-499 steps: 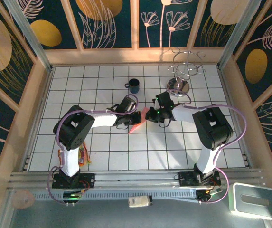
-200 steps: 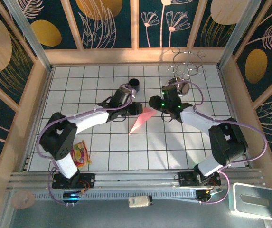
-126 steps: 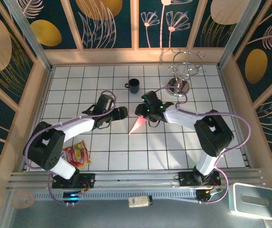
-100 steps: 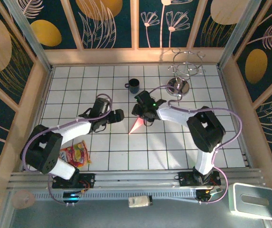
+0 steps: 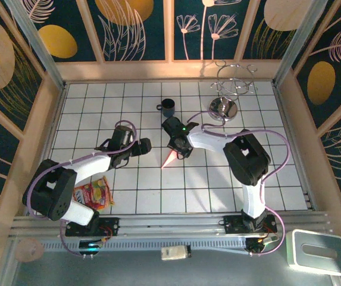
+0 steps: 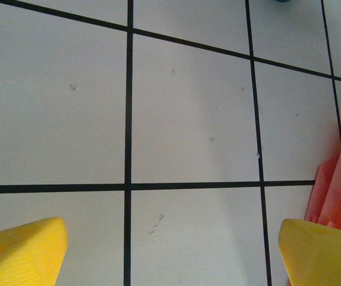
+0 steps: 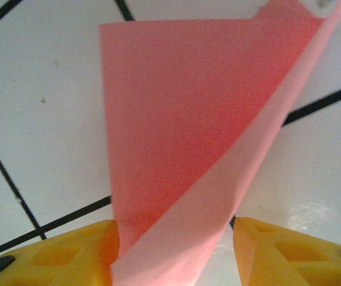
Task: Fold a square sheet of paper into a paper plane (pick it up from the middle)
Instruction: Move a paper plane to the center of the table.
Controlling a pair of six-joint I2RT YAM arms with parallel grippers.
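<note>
Left end effector (image 6: pixel 170 247): spread wide, empty, over bare bench (image 6: pixel 188 107); paper plane (image 6: pixel 337 179) just beside one fingertip. Right end effector (image 7: pixel 176 244): part-open, straddling the paper plane; whether it grips cannot be told.

I see left arm (image 5: pixel 93 161) stretched low from near-left base toward table (image 5: pixel 87 95) centre. Left gripper (image 5: pixel 145 144) points right, fingers (image 6: pixel 21 250) spread wide. Right arm (image 5: pixel 218 140) folded back from near-right base. Right gripper (image 5: pixel 178 149) tipped down mid-table, fingers (image 7: pixel 289 250) part-way apart, astride paper plane (image 7: pixel 188 119).
</note>
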